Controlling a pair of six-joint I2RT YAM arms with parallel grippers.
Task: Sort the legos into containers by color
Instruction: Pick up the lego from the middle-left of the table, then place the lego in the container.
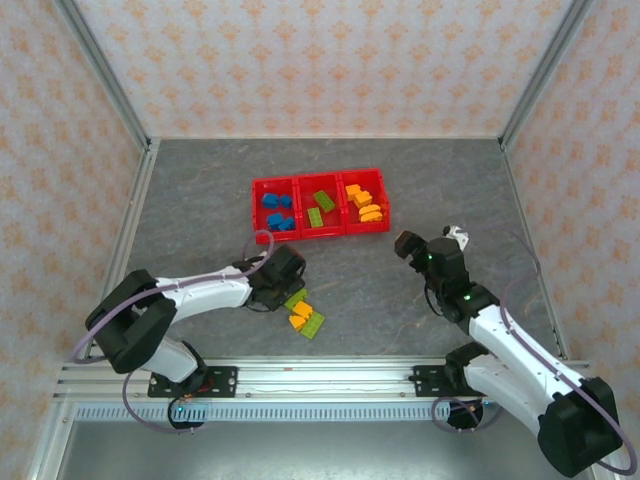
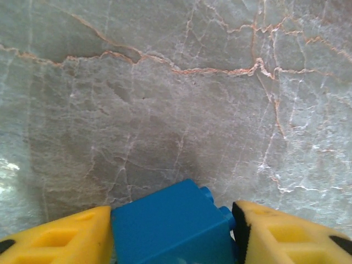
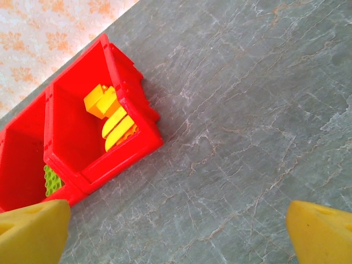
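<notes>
My left gripper [image 2: 173, 231] is closing on a blue lego [image 2: 170, 225], between both yellow fingers above bare table. From above, the left gripper [image 1: 283, 275] hangs over loose legos: a green one [image 1: 294, 299], two orange ones [image 1: 301, 315] and another green one [image 1: 311, 325]. The red containers [image 1: 320, 205] stand in a row: blue legos [image 1: 277, 212] in the left bin, green ones [image 1: 320, 207] in the middle, orange-yellow ones [image 1: 364, 201] in the right. My right gripper [image 3: 176, 234] is open over bare table, near the right bin [image 3: 129, 144] with its yellow legos [image 3: 113, 118].
Metal frame posts and patterned walls close in the grey stone-look table [image 1: 450, 190] on three sides. An aluminium rail [image 1: 320, 378] carrying both arm bases runs along the near edge. A small white object [image 1: 458, 235] sits by the right arm's wrist.
</notes>
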